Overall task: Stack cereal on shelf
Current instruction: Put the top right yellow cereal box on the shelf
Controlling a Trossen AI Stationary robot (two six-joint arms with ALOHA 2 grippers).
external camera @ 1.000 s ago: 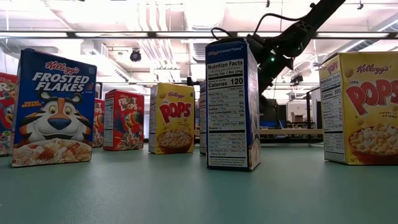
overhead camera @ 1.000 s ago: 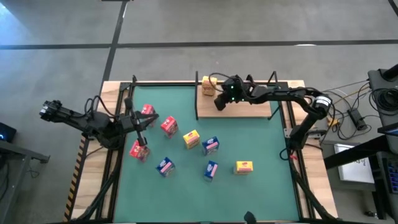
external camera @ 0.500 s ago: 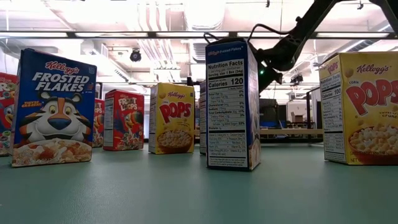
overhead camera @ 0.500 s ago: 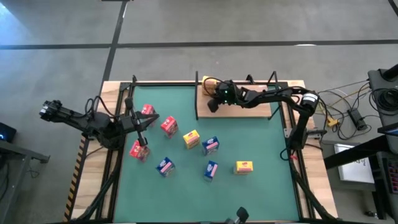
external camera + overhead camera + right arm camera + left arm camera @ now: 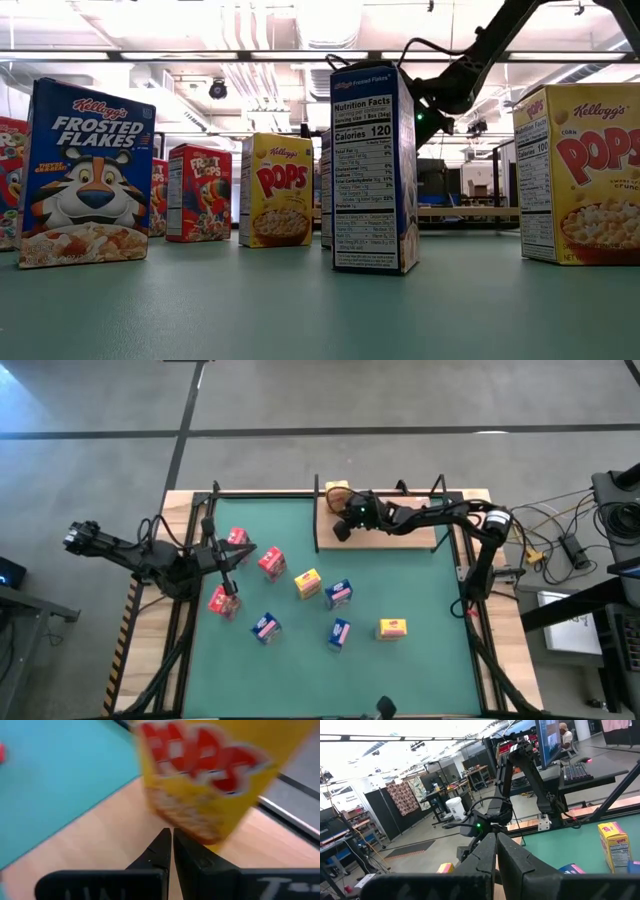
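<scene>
Several small cereal boxes stand on the green mat: red ones (image 5: 271, 562), blue ones (image 5: 339, 593) and two yellow ones (image 5: 307, 583). A third yellow box (image 5: 337, 493) stands on the light-wood shelf (image 5: 400, 535) at the table's far edge. My right gripper (image 5: 343, 528) is shut over the shelf, just on the near side of that yellow box (image 5: 200, 775). My left gripper (image 5: 496, 836) is shut and hovers above the mat's left part, between two red boxes (image 5: 237, 538). My right gripper points its shut fingertips (image 5: 161, 839) at the lower edge (image 5: 192, 832) of the yellow box on the shelf, coming low over the board. I cannot tell whether they touch it. The box's bottom rests on the shelf.
Thin black posts (image 5: 317, 485) rise at the shelf's corners. In the low view a blue box (image 5: 372, 165) and a yellow box (image 5: 580, 170) stand close to the camera, with the right arm (image 5: 455, 85) above them. Bare mat (image 5: 430, 590) lies on the right.
My right gripper has moved over the shelf toward the table's left, closing in on the yellow box there, and is still moving.
</scene>
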